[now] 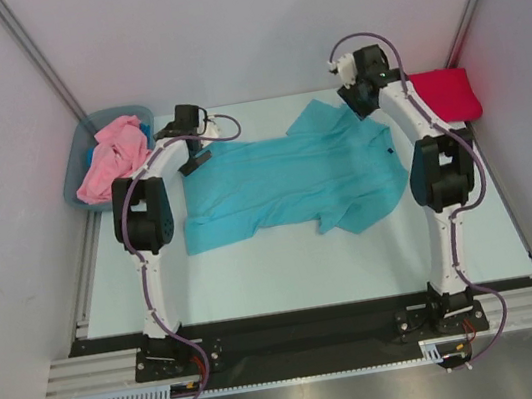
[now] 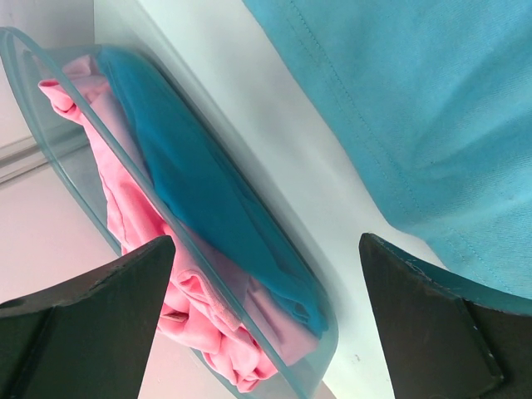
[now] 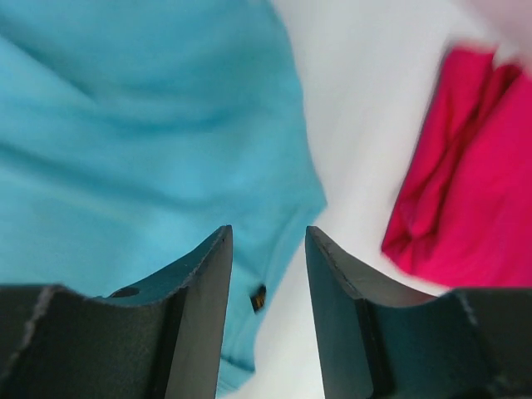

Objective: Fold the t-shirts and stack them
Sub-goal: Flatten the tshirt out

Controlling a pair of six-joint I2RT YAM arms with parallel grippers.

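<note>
Both are built alike: the left arm (image 1: 144,214) and the right arm (image 1: 439,172) have slim white links joined by chunky black motor housings, rounded like drums. Each stands on a black base plate (image 1: 170,358). A thin greyish-purple cable (image 1: 127,227) trails along each arm in loose loops, and on the right arm it meets a small white plug (image 1: 334,65) by the wrist. A black camera block (image 1: 190,118) sits on each wrist. The left gripper (image 2: 268,241) has two matte, near-black fingers (image 2: 100,324), wedge-shaped with flat inner faces. The right gripper (image 3: 268,230) has the same dark wedges, one marked by a small round recess (image 3: 125,292)
</note>
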